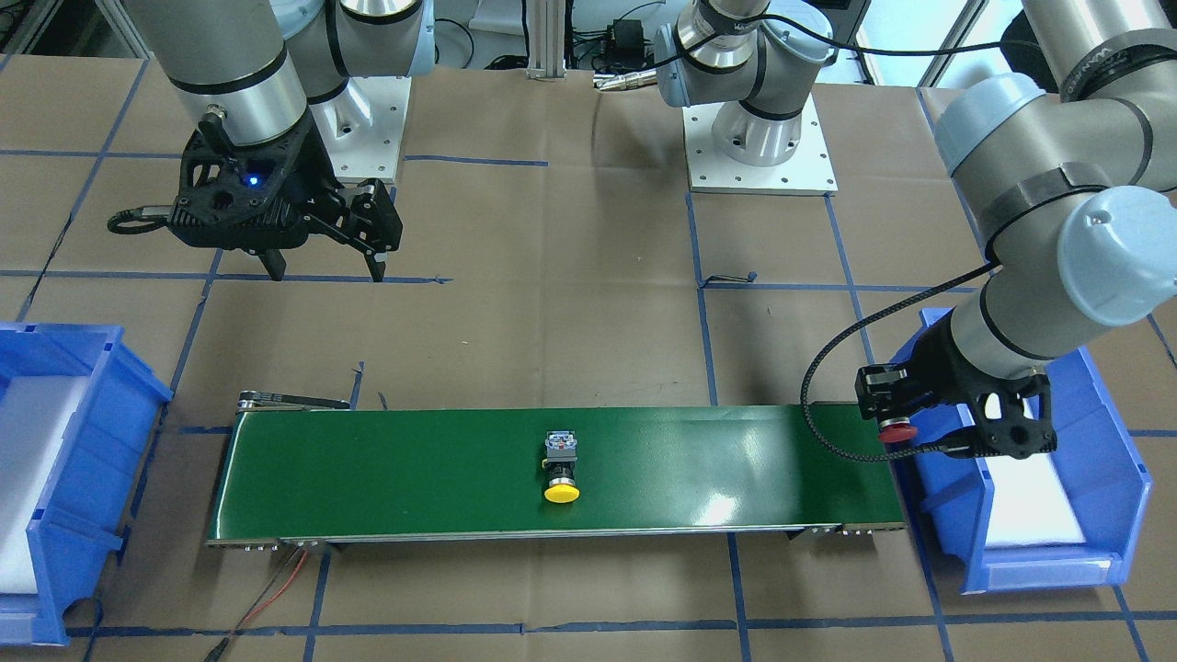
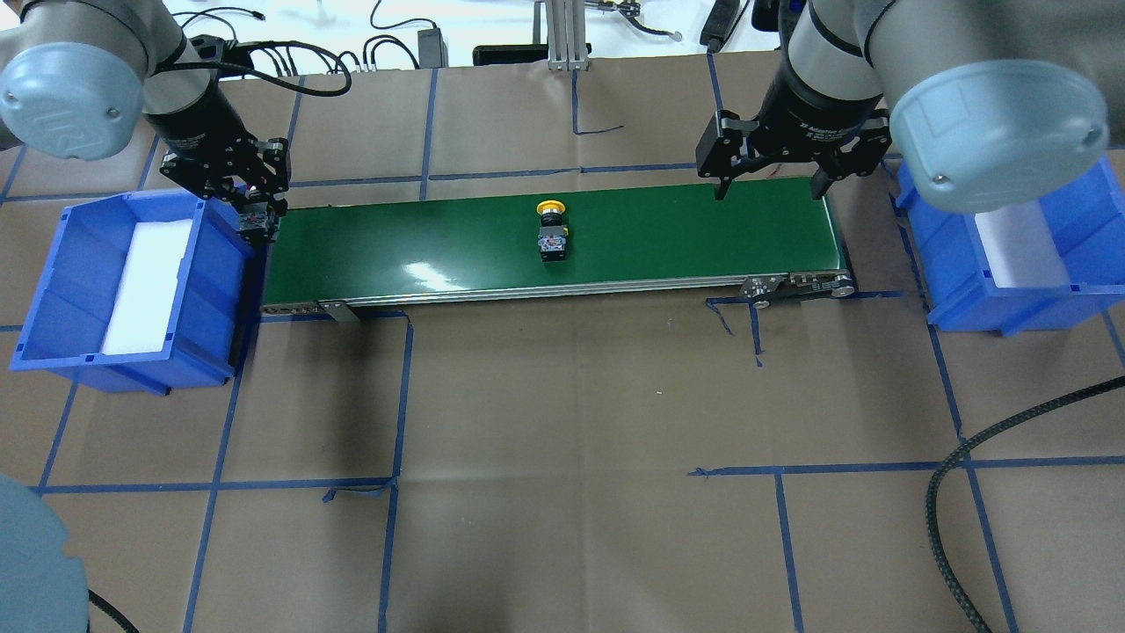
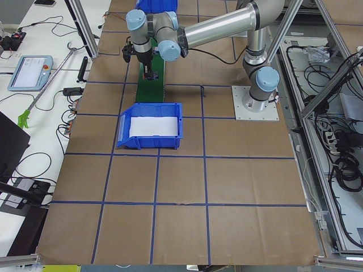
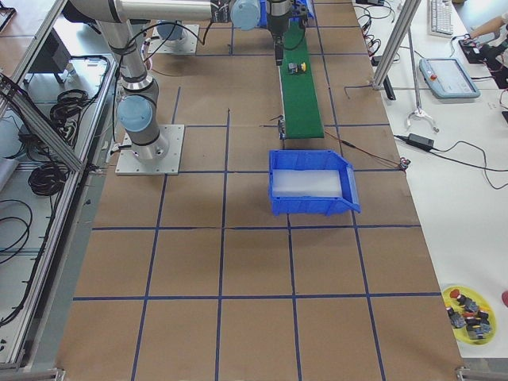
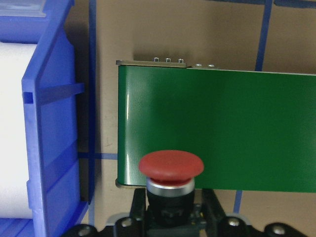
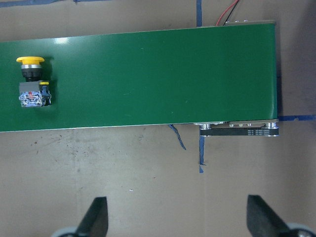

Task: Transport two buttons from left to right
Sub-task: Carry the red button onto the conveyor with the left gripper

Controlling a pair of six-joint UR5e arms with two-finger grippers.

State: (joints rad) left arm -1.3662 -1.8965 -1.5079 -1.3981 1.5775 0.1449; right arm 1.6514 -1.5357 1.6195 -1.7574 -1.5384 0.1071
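Note:
My left gripper point(image 1: 897, 432) is shut on the red-capped button point(image 5: 171, 165), held above the gap between the left blue bin point(image 2: 61, 290) and the left end of the green conveyor belt point(image 2: 422, 242). The red cap also shows in the front-facing view point(image 1: 894, 430). The yellow-capped button point(image 2: 551, 230) lies on its side near the middle of the belt, and also shows in the right wrist view point(image 6: 31, 81). My right gripper point(image 2: 772, 189) is open and empty, hovering by the belt's right end on the robot's side.
The right blue bin point(image 2: 993, 299), lined with white foam, stands past the belt's right end. The left bin has the same white foam point(image 2: 145, 281). Brown paper with blue tape lines covers the table. A black cable point(image 2: 967, 492) hangs in the air at the near right.

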